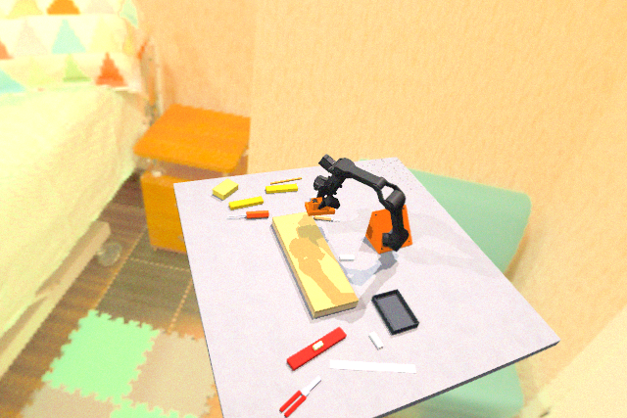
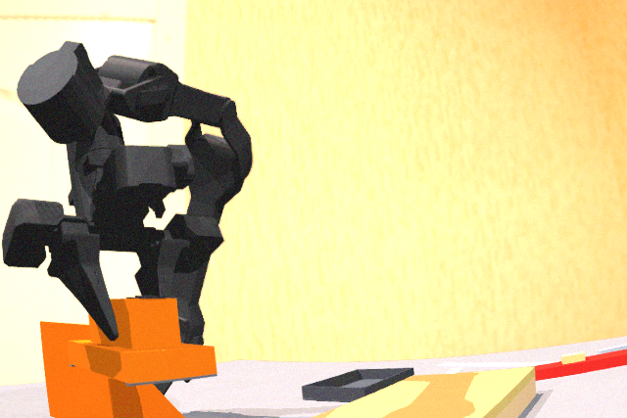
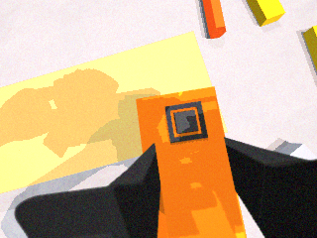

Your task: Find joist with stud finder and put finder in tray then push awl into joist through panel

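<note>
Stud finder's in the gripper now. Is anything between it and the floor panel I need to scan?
Nothing visible does. The gripper is shut on the stud finder, lifted off the table, with its front end already over the far end of the floor panel, whose top is bare.

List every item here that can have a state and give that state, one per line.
gripper: shut on the stud finder.
stud finder: lifted, held over the far end of the panel.
floor panel: flat on the table, no hole visible.
tray: holds nothing.
awl: lying on the table beside the panel, not picked up.
</note>
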`<state>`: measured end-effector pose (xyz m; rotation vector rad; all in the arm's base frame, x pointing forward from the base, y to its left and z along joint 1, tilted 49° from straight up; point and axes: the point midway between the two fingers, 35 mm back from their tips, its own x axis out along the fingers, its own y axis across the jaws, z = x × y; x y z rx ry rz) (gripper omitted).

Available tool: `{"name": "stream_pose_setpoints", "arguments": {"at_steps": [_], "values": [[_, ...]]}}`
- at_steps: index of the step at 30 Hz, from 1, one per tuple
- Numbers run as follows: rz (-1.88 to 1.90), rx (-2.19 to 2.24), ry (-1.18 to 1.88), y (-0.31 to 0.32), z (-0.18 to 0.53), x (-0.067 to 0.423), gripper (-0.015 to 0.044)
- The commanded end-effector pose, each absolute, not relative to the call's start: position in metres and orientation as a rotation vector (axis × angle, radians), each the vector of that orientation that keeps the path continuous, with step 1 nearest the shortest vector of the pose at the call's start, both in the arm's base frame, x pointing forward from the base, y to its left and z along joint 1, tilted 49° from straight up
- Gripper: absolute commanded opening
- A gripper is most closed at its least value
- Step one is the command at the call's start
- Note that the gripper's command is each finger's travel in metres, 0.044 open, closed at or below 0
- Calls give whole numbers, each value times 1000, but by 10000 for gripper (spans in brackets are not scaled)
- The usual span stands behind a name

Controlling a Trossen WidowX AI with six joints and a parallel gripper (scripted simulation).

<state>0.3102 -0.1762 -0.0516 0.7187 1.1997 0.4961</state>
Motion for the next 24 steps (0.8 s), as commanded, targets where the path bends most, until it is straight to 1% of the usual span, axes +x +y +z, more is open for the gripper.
{"name": "stream_pose_setpoints", "arguments": {"at_steps": [1,18,24], "values": [[513,706,1179,-180,-53,330,0],[593,666,1138,-176,-68,391,0],[601,663,1135,-174,-70,396,0]]}}
